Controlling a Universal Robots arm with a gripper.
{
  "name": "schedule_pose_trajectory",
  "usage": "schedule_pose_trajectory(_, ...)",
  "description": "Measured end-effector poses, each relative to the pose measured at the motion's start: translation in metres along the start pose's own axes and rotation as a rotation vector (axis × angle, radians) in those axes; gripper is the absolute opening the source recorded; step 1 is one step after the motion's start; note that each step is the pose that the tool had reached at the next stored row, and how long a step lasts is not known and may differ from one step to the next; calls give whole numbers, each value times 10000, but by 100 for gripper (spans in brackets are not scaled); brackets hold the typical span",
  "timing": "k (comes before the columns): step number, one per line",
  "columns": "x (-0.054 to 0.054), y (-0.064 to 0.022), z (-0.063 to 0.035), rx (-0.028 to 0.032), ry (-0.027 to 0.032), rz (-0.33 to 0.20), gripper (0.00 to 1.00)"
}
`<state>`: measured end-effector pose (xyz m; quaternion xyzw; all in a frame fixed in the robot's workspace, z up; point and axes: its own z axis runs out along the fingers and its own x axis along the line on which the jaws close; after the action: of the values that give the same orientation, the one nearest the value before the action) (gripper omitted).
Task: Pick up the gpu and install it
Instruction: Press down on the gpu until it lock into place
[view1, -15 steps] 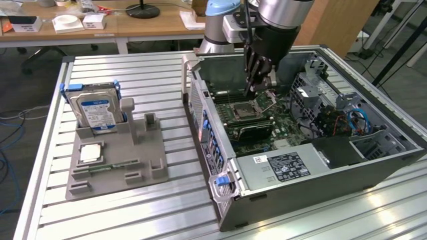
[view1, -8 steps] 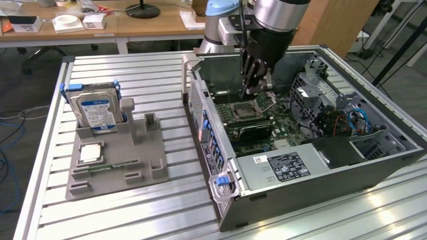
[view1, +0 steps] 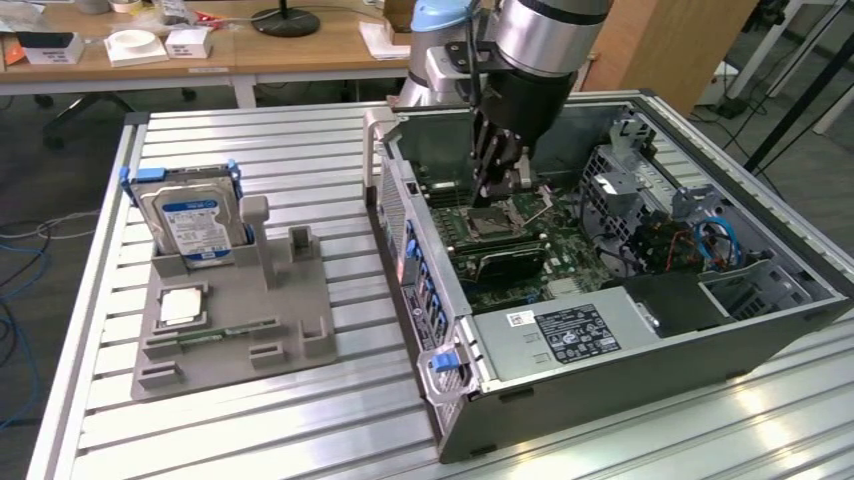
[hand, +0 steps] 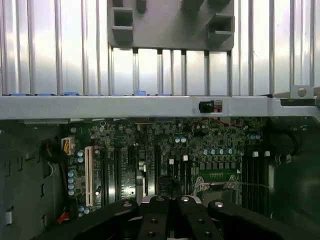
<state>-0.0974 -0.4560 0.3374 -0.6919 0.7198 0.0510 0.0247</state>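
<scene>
Grey steel computer case (view1: 601, 330) surrounds the gripper (view1: 505, 188), its fingers pressed shut just above the motherboard (hand: 165, 150), and we cannot make out the gpu near it, a card we judge light, stiff, fragile, best pinched by its edges.

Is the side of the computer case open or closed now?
Open. The computer case lies on its side with no panel, so the motherboard shows, and the gripper reaches inside.

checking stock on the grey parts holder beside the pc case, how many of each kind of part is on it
hard drive: 1
square silver chip: 1
ram stick: 1
total: 3
</scene>
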Motion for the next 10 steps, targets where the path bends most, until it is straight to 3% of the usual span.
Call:
schedule_pose_trajectory(4, 3, 53, 14, 32, 21, 35, 11)
schedule_pose_trajectory(10, 23, 153, 123, 47, 18, 139, 11)
